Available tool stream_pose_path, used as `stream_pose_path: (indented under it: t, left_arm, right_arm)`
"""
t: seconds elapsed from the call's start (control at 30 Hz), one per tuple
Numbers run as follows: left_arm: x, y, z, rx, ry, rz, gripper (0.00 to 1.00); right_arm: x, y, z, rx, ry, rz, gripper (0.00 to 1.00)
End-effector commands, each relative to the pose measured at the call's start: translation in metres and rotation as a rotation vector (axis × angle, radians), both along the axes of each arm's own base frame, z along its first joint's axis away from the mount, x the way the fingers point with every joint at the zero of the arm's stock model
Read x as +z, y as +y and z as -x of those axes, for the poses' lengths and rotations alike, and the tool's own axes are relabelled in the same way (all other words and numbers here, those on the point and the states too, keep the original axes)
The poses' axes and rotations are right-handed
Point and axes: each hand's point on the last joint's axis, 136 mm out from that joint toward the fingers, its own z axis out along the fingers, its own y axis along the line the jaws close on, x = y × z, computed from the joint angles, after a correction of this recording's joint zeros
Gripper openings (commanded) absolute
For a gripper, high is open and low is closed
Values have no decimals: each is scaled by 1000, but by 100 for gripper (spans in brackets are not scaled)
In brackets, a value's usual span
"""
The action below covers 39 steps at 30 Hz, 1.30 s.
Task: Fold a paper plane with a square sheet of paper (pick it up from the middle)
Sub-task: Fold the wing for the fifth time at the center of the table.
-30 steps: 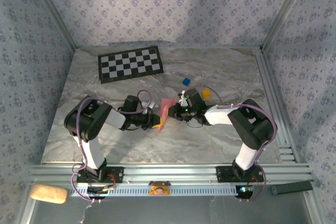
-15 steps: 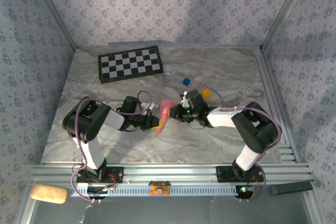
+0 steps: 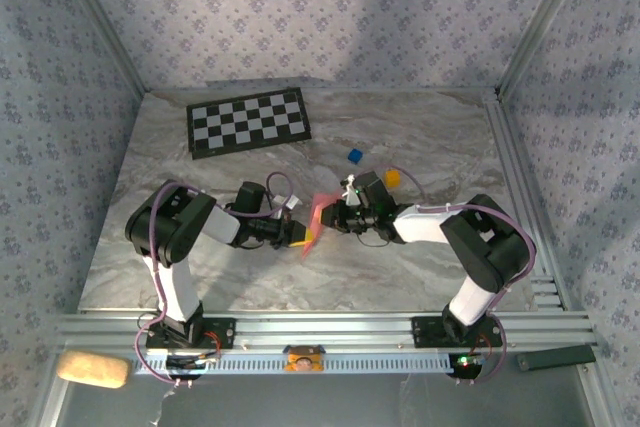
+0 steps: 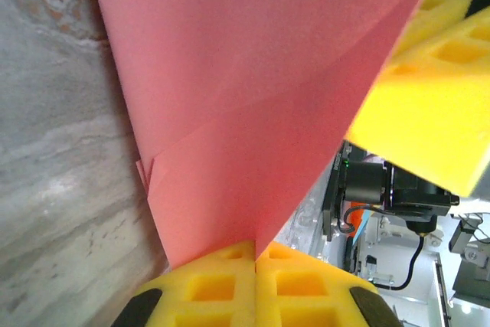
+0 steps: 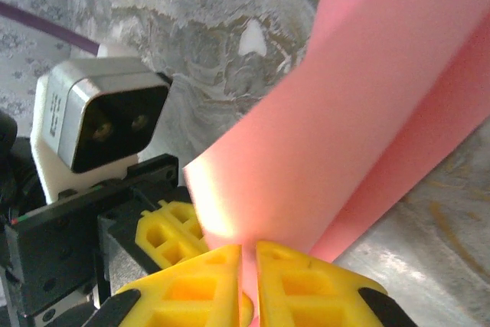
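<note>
The thin salmon-pink paper sheet, folded into overlapping creased layers, stands upright at mid-bench. One sheet, two hands: the left hand and the right hand each pinch its edge. Farther back lie one black-and-white checkerboard mat, one small blue block and one small yellow block.

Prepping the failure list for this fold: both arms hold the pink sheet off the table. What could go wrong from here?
1. The left gripper and right gripper have their jaws shut on only narrow bits of the pink sheet; pulling apart may tear it or slip it free.
2. The two grippers sit nearly touching; they may collide.
</note>
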Motion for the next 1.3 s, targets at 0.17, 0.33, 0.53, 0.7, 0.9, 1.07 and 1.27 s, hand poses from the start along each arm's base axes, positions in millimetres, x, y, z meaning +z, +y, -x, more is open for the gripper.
stream_pose_path:
  t: [0.17, 0.33, 0.53, 0.7, 0.9, 1.07, 1.27]
  left_arm:
    - [-31, 14, 4, 53, 93, -114, 0]
    - [-35, 16, 4, 70, 119, -138, 0]
    - [-42, 21, 6, 87, 153, -188, 0]
    - [-48, 24, 7, 100, 176, -213, 0]
    - [-51, 26, 8, 112, 193, -222, 0]
    - [-52, 26, 8, 115, 199, -226, 0]
    - [-54, 28, 8, 123, 210, -229, 0]
  right_arm:
    - [5, 17, -4, 80, -18, -26, 14]
    - [-4, 13, -12, 51, 1, -18, 14]
    - [-2, 10, -18, 28, -2, -31, 14]
    - [-5, 9, -22, 23, 6, -29, 14]
    - [-3, 12, -25, 31, 5, -37, 14]
    - [-5, 12, -27, 29, 9, -37, 14]
    - [-8, 14, -30, 31, 16, -42, 14]
